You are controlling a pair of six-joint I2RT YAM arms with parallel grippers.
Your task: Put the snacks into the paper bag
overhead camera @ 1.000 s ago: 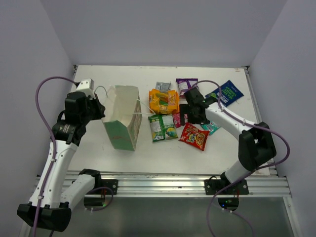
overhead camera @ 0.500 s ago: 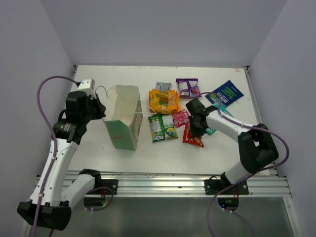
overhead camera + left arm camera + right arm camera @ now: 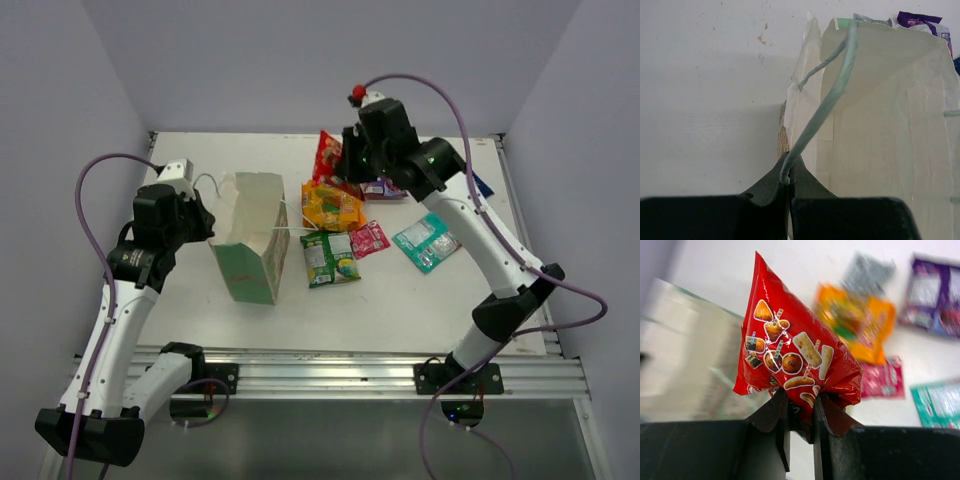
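The paper bag [image 3: 246,246] stands open at the table's left, pale with a green lower band. My left gripper [image 3: 206,222] is at its left rim, shut on the bag's thin string handle [image 3: 830,95], which is pinched between the fingertips of that gripper [image 3: 789,169]. My right gripper [image 3: 345,165] hangs high above the back of the snack pile, shut on a red snack packet [image 3: 790,355], which it holds by a crumpled bottom corner. On the table lie orange [image 3: 330,208], green [image 3: 328,258], pink [image 3: 368,238] and teal [image 3: 427,242] packets.
A purple packet [image 3: 935,295] and a silver-grey packet [image 3: 867,272] lie near the back edge, partly under my right arm in the top view. White walls close in the table on three sides. The metal rail [image 3: 330,375] runs along the near edge.
My right gripper closed on the red packet and lifted it up and toward the back left, uncovering the teal packet. The left arm and bag held still.
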